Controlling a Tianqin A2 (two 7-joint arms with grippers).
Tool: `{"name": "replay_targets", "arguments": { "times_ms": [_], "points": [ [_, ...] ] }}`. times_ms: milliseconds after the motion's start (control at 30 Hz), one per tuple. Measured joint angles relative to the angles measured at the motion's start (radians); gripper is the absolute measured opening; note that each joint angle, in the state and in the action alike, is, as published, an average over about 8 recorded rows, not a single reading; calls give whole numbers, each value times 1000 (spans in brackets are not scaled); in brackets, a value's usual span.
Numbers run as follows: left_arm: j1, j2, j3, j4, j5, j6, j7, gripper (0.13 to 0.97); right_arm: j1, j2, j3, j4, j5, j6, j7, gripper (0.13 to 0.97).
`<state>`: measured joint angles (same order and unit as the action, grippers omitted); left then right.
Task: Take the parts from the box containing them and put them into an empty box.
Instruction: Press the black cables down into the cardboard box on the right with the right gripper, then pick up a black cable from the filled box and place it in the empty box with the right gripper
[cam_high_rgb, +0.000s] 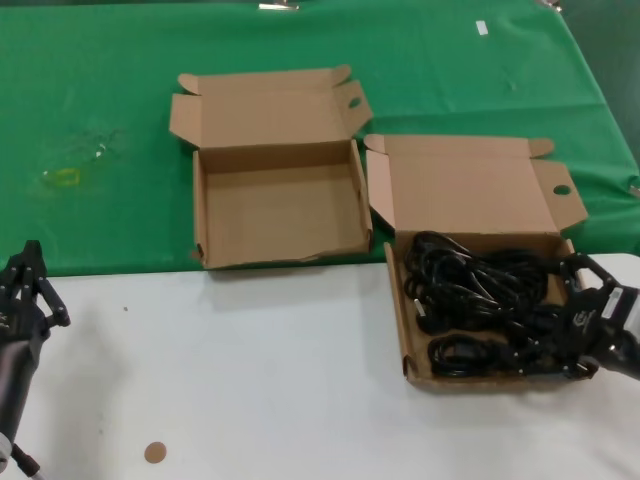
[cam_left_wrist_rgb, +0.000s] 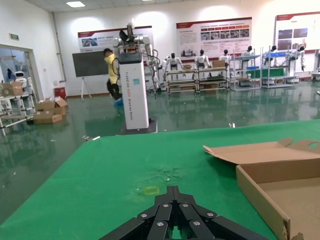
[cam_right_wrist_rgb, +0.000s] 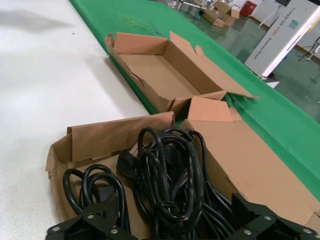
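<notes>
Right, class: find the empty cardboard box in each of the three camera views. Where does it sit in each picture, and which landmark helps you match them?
Head view: the empty box lies centre, on the green cloth, left of the box of cords.
Left wrist view: its corner shows at the lower right edge.
Right wrist view: it lies at upper centre, beyond the cords.
Shared landmark: the green cloth.

Two boxes (cam_high_rgb: 275, 165) (cam_high_rgb: 470, 190), two grippers (cam_high_rgb: 25, 290) (cam_high_rgb: 590, 320)
</notes>
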<state>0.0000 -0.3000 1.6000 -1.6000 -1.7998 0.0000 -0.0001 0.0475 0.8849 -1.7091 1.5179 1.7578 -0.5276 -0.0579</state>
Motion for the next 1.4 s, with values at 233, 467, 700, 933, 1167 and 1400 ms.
{"name": "replay_targets", "arguments": {
  "times_ms": [233, 467, 700, 933, 1167, 1400],
  "points": [
    [0, 0, 0, 0, 0, 0, 0, 144, 22, -13, -12, -14, -21, -12, -2, 789],
    [0, 0, 0, 0, 0, 0, 0, 144, 33, -21, -16, -22, -38, -15, 0, 627],
    [0, 0, 0, 0, 0, 0, 0, 144, 35, -25, -12, -25, -45, -20, -4, 464],
    [0, 0, 0, 0, 0, 0, -1, 144, 41, -29, -8, -30, -51, -23, -10, 334],
    [0, 0, 0, 0, 0, 0, -1, 144, 40, -30, 0, -24, -51, -24, -14, 259],
    [0, 0, 0, 0, 0, 0, 0, 144, 37, -28, 10, -11, -49, -26, -18, 201]
  ]
}}
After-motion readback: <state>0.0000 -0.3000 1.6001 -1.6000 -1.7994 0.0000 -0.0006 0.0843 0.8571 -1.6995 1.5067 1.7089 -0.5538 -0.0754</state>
